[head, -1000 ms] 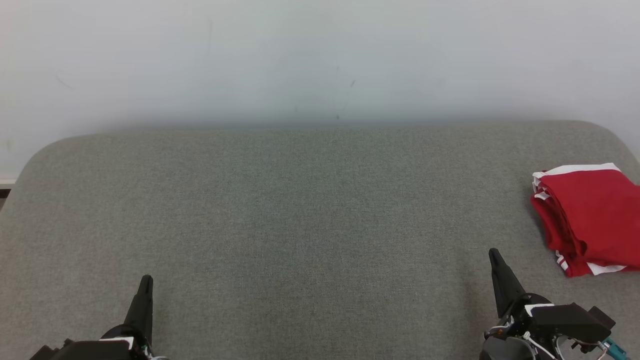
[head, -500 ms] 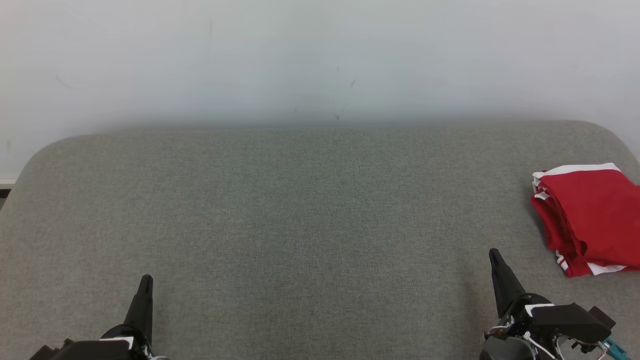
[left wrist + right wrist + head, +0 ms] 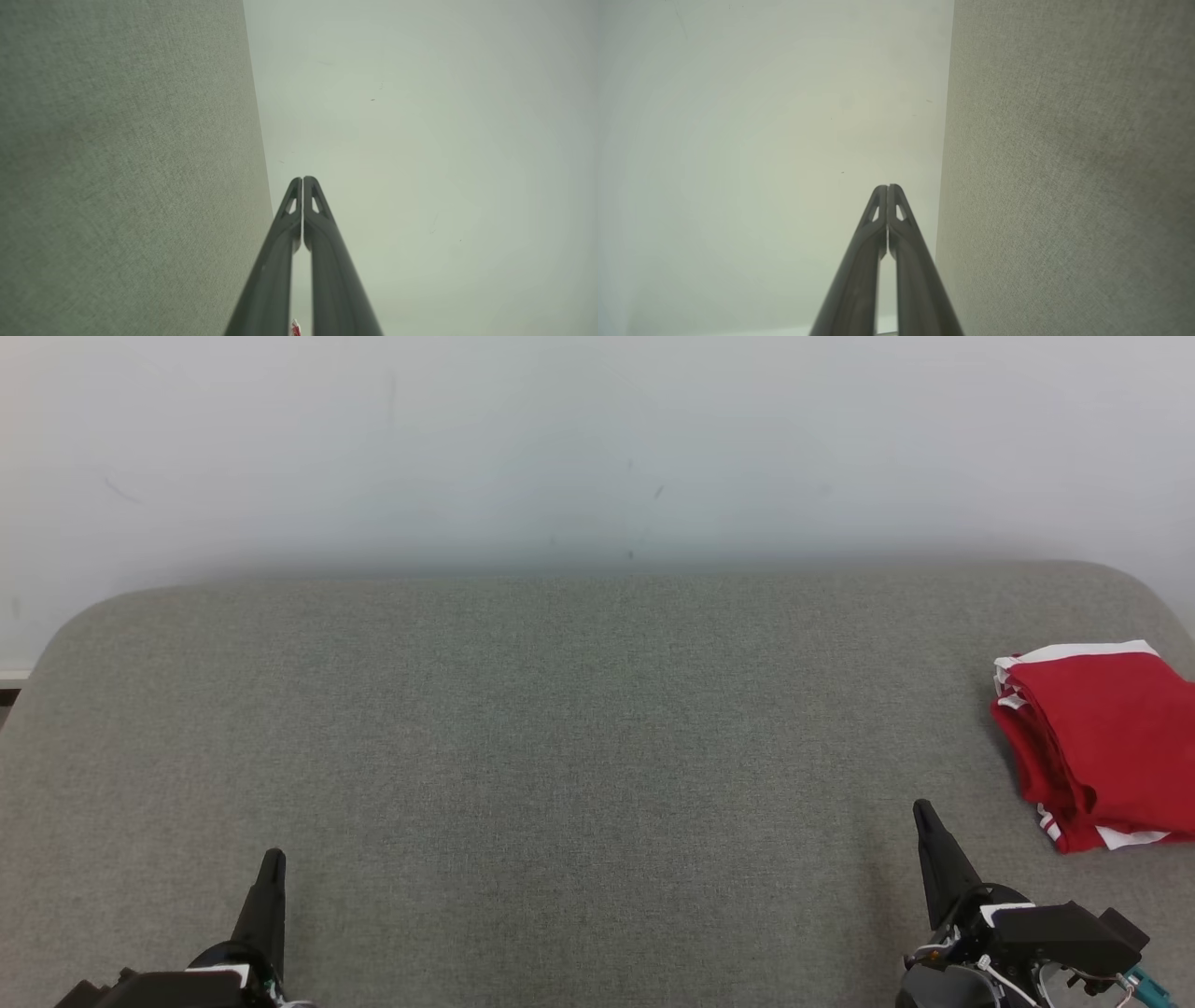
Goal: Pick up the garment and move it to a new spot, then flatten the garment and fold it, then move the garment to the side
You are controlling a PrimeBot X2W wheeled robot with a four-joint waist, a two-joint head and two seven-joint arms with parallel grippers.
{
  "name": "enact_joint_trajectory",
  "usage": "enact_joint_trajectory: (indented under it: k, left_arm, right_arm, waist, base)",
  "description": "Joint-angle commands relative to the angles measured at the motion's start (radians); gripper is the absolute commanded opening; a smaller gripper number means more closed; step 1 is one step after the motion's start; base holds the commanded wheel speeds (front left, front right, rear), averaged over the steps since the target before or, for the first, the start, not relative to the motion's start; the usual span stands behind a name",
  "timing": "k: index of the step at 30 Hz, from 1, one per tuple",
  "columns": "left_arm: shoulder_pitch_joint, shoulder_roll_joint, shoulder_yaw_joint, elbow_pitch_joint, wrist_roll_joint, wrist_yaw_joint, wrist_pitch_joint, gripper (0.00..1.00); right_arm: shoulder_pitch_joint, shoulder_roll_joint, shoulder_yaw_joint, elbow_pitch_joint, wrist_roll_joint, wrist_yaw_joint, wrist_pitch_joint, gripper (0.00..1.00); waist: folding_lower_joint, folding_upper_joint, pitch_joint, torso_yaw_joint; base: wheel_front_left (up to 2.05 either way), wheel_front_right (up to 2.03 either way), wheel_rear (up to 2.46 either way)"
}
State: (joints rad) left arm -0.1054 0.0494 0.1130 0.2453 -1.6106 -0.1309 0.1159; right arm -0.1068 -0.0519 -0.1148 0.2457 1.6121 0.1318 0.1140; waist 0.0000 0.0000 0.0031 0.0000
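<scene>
One garment (image 3: 1106, 737), red with white trim, lies folded at the right edge of the grey fabric bench (image 3: 560, 728). Two tools sit at the near side, the left tool (image 3: 272, 859) and the right tool (image 3: 922, 810), each with its fingers pressed together and holding nothing

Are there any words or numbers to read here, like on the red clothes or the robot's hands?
There are none to read.
The folded red garment has only white trim, no letters.
The left gripper and right gripper are plain and dark, with no label.
The grey surface is bare fabric, and the wall has only faint scuffs.
</scene>
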Motion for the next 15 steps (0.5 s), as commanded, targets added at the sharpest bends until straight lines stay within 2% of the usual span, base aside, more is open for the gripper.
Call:
enact_joint_trajectory:
  k: [1, 15]
  left_arm:
    - [-0.009, 0.002, 0.003, 0.001, -0.004, -0.002, 0.000, 0.00]
    - [-0.008, 0.002, 0.003, 0.001, -0.005, -0.002, 0.000, 0.00]
  right_arm:
    - [-0.005, 0.003, 0.000, -0.002, 0.002, -0.002, 0.002, 0.00]
    - [-0.005, 0.003, 0.000, -0.002, 0.002, -0.002, 0.002, 0.00]
  waist:
    - [0.0000, 0.0000, 0.000, 0.000]
    - [0.0000, 0.0000, 0.000, 0.000]
  base:
    - [0.00, 0.00, 0.00]
    - [0.00, 0.00, 0.00]
